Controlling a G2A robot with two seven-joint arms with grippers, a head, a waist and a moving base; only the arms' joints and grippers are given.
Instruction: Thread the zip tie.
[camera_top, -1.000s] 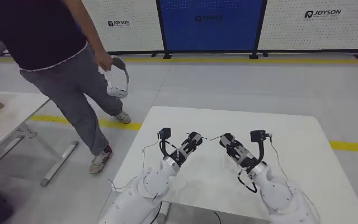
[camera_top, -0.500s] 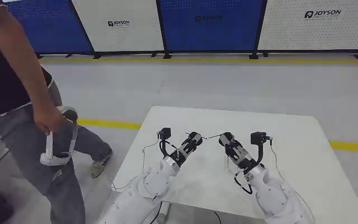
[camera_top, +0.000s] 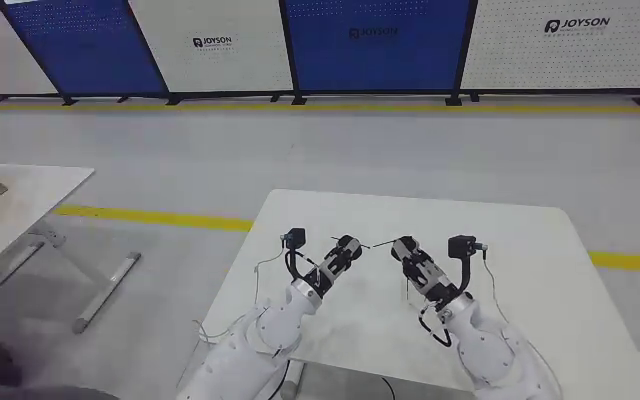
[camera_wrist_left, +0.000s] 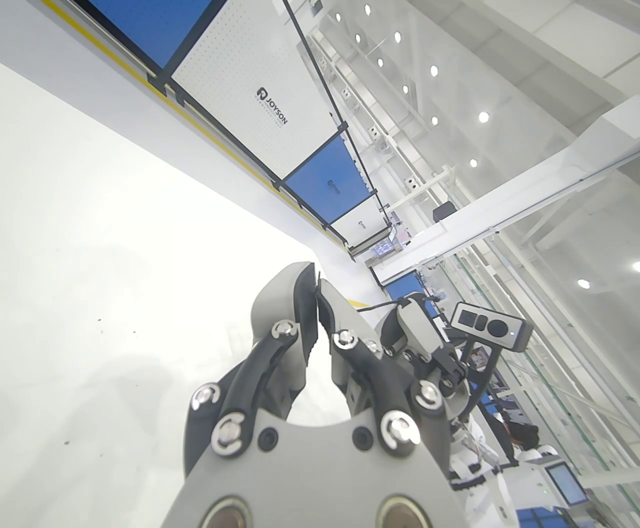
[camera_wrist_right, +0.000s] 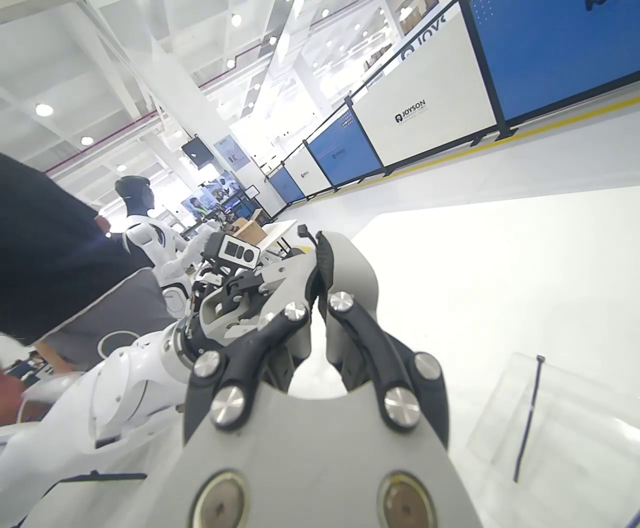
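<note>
Over the middle of the white table (camera_top: 520, 230) my two grippers face each other tip to tip. Two thin black zip ties (camera_top: 372, 243), one from each gripper, point at each other with a small gap between their ends. My left gripper (camera_top: 349, 245) (camera_wrist_left: 317, 281) is shut, and a sliver of black strap shows between its pads. My right gripper (camera_top: 402, 245) (camera_wrist_right: 320, 242) is also shut, with its tie's square head (camera_wrist_right: 302, 230) poking out past its tips. In the left wrist view the right gripper (camera_wrist_left: 411, 320) sits just beyond, with a black strand (camera_wrist_left: 378, 305) leading from it.
A clear shallow tray (camera_wrist_right: 575, 400) lies on the table beside my right arm with a spare black zip tie (camera_wrist_right: 529, 415) in it. Bare table surface stretches to the far edge (camera_top: 420, 197) and to both sides.
Both grippers and the zip ties between them have stayed where they were.
</note>
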